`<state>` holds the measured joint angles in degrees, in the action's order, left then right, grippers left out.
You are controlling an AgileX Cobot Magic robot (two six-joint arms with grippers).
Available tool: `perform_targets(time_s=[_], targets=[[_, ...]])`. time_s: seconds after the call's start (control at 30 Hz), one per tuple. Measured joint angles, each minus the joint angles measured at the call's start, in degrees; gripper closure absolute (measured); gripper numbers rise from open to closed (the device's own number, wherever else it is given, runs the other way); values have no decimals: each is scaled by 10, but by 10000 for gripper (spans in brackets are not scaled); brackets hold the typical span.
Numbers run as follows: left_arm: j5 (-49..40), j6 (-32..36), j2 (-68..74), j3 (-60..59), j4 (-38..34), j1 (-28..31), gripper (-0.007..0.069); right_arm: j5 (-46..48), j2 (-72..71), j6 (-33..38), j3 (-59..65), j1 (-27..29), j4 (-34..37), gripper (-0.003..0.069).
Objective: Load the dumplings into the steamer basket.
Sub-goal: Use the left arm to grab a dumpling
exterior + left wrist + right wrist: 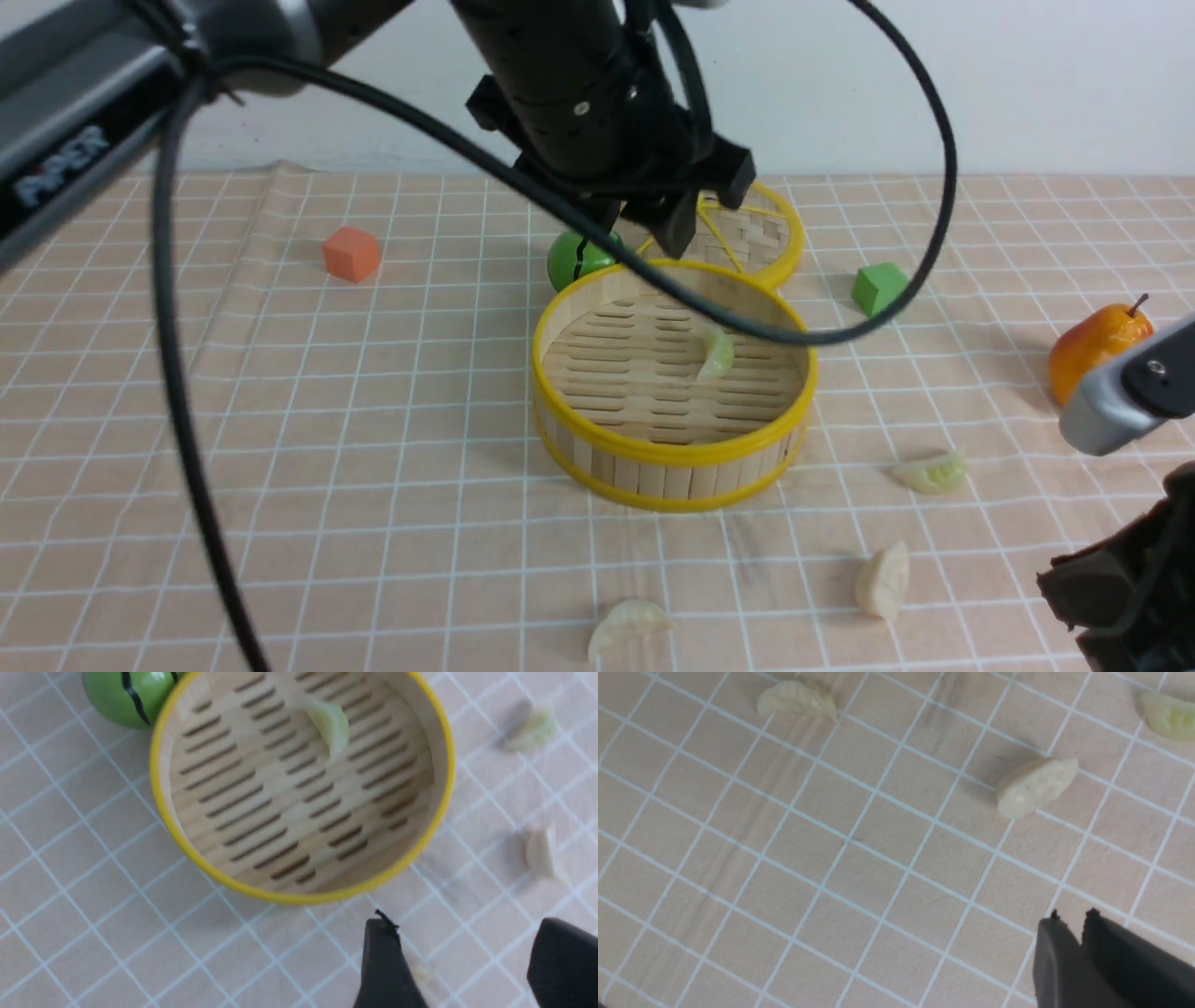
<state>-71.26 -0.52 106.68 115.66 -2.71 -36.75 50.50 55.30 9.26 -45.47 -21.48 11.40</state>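
On the move between a drop-off and the next grab.

Front view: one dumpling [717, 355] lying on the slats inside the steamer basket [672, 462]; out on the checked cloth [373, 420], a pale-green dumpling [929, 473], a cream dumpling [882, 581] and a front dumpling [628, 627], all on the robot's side of the basket. Left wrist: left gripper [467, 938] spread wide, empty, up high by the basket's near edge. Right wrist: right gripper [1071, 921] nearly pressed together, pinching nothing, near the cream dumpling. Probably next: spread those jaws, drop over the cream one, squeeze across its body, lift clear of the rim.
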Motion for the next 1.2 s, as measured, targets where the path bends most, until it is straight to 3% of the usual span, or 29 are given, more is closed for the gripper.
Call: perform_targets(time_s=[0.23,0.37,0.43,1.0,1.1,1.2], targets=[[8,138,-59,-183,-33,-30,221,21,-59,-23,0,0,0,571],[50,241,-50,-280,-33,-57,221,33,-113,-25,0,0,-1,566],[72,262,-37,-300,-33,-59,221,41,-132,-25,0,0,-2,564],[174,273,92,-306,-33,-59,225,96,-169,-27,0,0,-38,547],[174,273,103,-306,-31,-59,249,96,-169,-27,0,0,-38,545],[174,273,111,-306,-28,-59,354,96,-169,-27,0,0,-39,544]])
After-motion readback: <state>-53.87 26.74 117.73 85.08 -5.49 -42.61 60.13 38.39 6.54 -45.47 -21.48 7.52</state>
